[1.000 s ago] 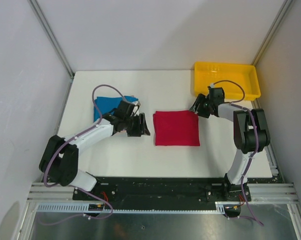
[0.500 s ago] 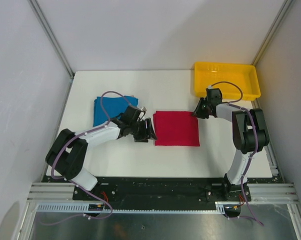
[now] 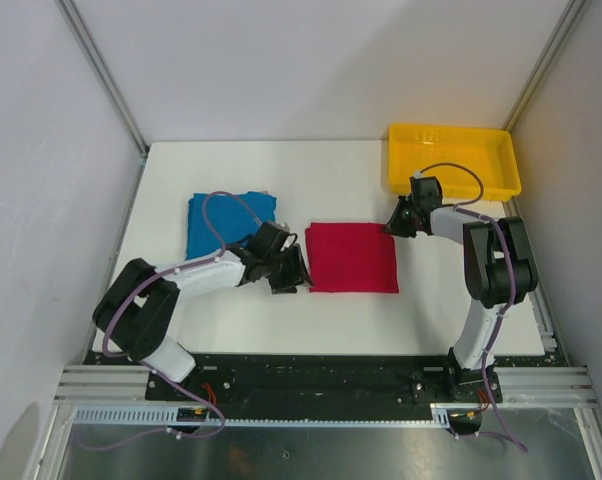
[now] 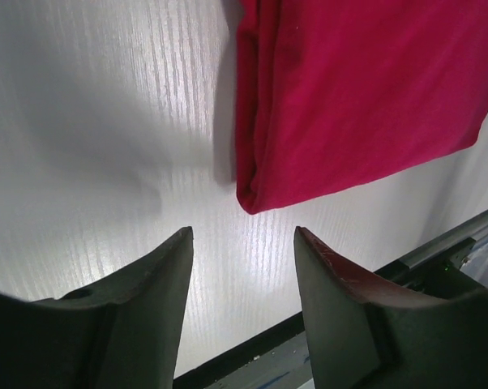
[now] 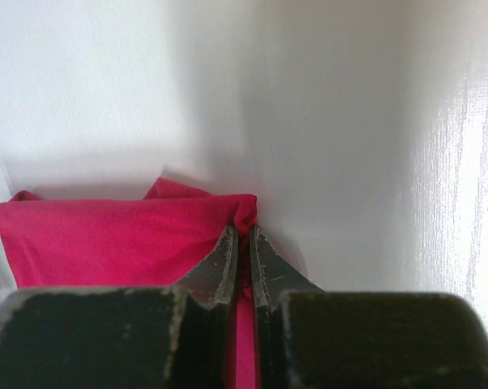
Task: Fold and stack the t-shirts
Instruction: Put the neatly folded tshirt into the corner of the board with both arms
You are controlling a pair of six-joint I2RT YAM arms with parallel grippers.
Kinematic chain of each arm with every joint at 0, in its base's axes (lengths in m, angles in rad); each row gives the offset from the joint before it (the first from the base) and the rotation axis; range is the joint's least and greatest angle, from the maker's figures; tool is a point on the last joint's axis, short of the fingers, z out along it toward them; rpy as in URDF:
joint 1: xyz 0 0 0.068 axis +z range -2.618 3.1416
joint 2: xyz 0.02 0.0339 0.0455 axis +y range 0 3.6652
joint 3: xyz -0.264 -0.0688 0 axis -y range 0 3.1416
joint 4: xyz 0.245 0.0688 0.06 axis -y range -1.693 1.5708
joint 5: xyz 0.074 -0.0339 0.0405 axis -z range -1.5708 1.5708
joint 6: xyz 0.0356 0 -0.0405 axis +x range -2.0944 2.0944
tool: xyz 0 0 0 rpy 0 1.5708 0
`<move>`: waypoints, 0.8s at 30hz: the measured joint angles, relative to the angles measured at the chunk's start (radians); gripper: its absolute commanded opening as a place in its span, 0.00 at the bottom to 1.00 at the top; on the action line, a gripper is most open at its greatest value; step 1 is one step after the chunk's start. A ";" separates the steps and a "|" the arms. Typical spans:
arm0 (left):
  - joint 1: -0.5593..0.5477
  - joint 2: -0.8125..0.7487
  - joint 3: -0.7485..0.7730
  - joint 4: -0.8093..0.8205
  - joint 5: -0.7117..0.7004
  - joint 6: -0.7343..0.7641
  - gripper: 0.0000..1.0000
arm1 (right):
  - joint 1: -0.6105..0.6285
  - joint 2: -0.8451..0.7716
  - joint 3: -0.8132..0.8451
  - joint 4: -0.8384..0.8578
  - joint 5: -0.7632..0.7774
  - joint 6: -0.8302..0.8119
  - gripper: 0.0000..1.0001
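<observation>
The red t-shirt (image 3: 352,257) lies folded into a rectangle at the middle of the table. My right gripper (image 3: 394,226) is at its far right corner, and the right wrist view shows that gripper (image 5: 244,228) shut on a pinch of the red t-shirt (image 5: 106,235). Just off the shirt's near left corner, my left gripper (image 3: 293,272) is low over the table. In the left wrist view it (image 4: 242,232) stands open and empty, with the corner of the red t-shirt (image 4: 349,97) just ahead. The blue t-shirt (image 3: 226,220) lies folded to the left.
A yellow tray (image 3: 451,160) stands at the back right corner, just behind the right arm. White walls close in the table (image 3: 281,175) on both sides and at the back. The table's near edge and a black rail (image 4: 438,251) are close to the left gripper.
My right gripper has closed on the red t-shirt's far right corner. My left gripper has moved right and nearer, from over the bare table between the two t-shirts, to the red t-shirt's near left corner.
</observation>
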 measured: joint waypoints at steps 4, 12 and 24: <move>-0.025 0.000 -0.002 0.001 -0.030 -0.043 0.53 | 0.002 0.000 0.002 -0.002 0.002 0.000 0.00; -0.044 0.018 -0.002 0.028 -0.060 -0.089 0.48 | 0.002 0.000 0.003 -0.005 0.002 0.000 0.00; -0.071 0.081 -0.001 0.060 -0.105 -0.116 0.42 | 0.007 0.000 0.006 -0.015 0.011 0.000 0.00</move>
